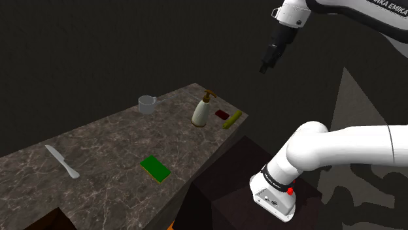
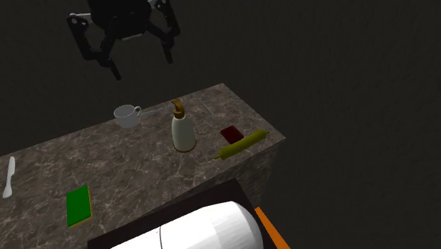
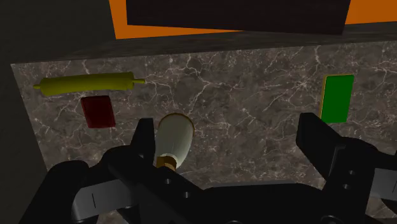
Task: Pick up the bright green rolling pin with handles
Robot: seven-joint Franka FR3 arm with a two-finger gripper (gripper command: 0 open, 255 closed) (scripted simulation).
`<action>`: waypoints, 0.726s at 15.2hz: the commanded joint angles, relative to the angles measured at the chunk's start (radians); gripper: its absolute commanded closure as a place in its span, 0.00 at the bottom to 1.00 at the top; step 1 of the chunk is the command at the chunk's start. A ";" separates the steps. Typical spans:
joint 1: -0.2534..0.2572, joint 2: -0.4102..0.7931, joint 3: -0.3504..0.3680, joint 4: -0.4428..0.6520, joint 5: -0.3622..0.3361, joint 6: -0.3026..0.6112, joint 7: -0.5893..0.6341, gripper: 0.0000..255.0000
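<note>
The gripper is hovering high, fingers spread and empty, probably readying a grasp; the yellow-green rolling pin is lying outside the finger nearest the bottle.

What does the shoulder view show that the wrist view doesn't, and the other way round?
Extra in the shoulder view: the grey cup, the pale knife and the white arm. Extra in the wrist view: the tool close up, its two fingers wide apart, nothing held. Both share the marble counter, the yellow-green rolling pin, the dark red block beside it, the soap bottle and the green pad.
</note>
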 commanded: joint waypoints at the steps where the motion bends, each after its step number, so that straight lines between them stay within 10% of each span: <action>1: 0.000 0.000 0.000 0.000 0.000 0.000 0.000 0.00; 11: -0.102 0.232 -0.053 -0.097 0.008 0.296 0.200 0.00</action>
